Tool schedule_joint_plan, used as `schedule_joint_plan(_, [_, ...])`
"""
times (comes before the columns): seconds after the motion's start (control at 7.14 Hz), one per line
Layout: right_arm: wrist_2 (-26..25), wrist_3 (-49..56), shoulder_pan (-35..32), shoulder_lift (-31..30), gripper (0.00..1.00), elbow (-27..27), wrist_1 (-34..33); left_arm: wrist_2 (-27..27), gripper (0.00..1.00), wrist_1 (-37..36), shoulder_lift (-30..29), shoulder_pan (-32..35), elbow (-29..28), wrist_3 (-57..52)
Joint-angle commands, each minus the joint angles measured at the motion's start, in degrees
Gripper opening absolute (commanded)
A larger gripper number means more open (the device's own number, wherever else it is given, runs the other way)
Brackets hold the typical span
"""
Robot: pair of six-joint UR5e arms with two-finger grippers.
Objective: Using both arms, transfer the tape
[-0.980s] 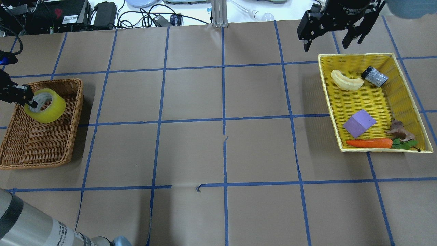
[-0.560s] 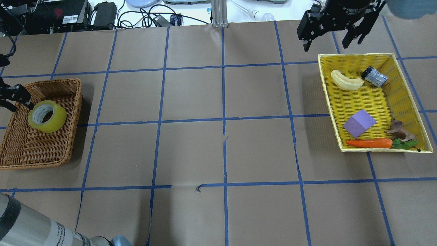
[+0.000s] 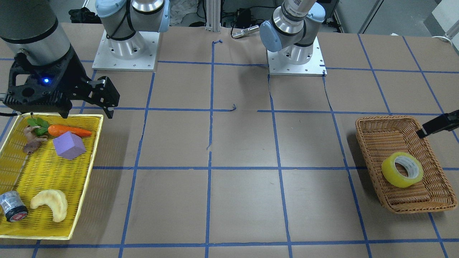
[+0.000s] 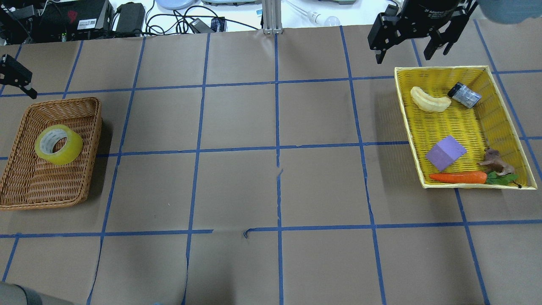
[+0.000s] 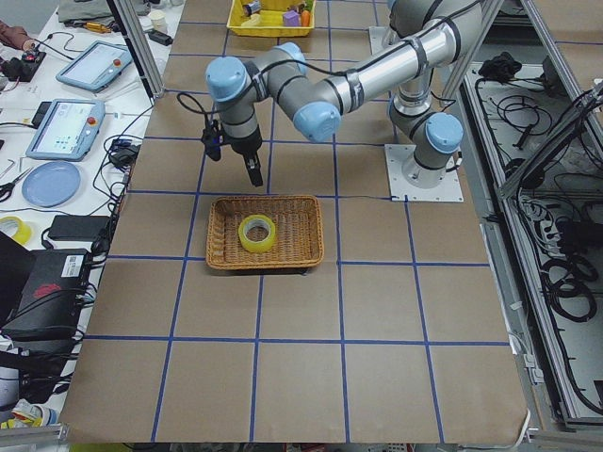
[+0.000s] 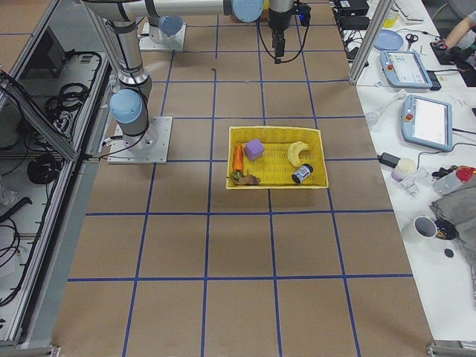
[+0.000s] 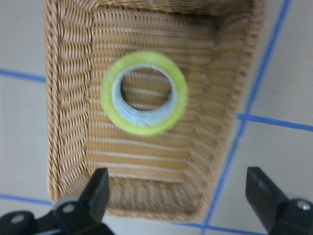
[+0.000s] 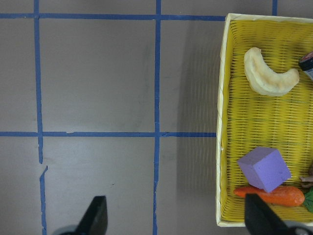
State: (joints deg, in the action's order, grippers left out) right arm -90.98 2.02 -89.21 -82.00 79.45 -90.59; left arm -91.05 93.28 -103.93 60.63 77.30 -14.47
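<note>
- Seen from overhead, my left gripper (image 7: pixel 177 176) is spread wide and empty at 11 o'clock of the wicker basket (image 4: pixel 92 169); the tape (image 4: pixel 59 144) lies loose inside, toward 12 o'clock
- My right gripper (image 4: pixel 403 53), open and empty, hangs at 11 o'clock of the yellow tray (image 4: pixel 403 98)
- Clipping the basket rim could jolt the roll

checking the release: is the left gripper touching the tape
Apart. Left wrist view: bare basket weave separates the tape from the open left gripper.

light: bright, even, overhead | shadows: soft, short | blur: left wrist view | glare: none
</note>
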Motion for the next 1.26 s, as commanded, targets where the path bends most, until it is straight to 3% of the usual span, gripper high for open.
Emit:
schedule_joint_plan(0.0, [0.01,0.0,0.0,0.0,1.0,0.0,-0.03,1.04,1.0,2.52,3.55,11.12,-0.58,3.3])
schedule_joint_plan(0.42, [-0.08,0.0,-0.09,0.0,1.0,0.0,0.06,0.43,1.0,-0.01,3.47,24.15,1.08,15.23])
schedule_joint_plan(0.7, [0.01,0.0,-0.09,0.0,1.0,0.0,0.06,0.78,1.0,-6.16,5.92,26.72,6.69,15.08])
schedule_joint_plan(1.12, [0.01,0.0,-0.17,0.0,1.0,0.0,0.06,0.7,1.0,-6.36,7.68,26.91,7.69,14.12])
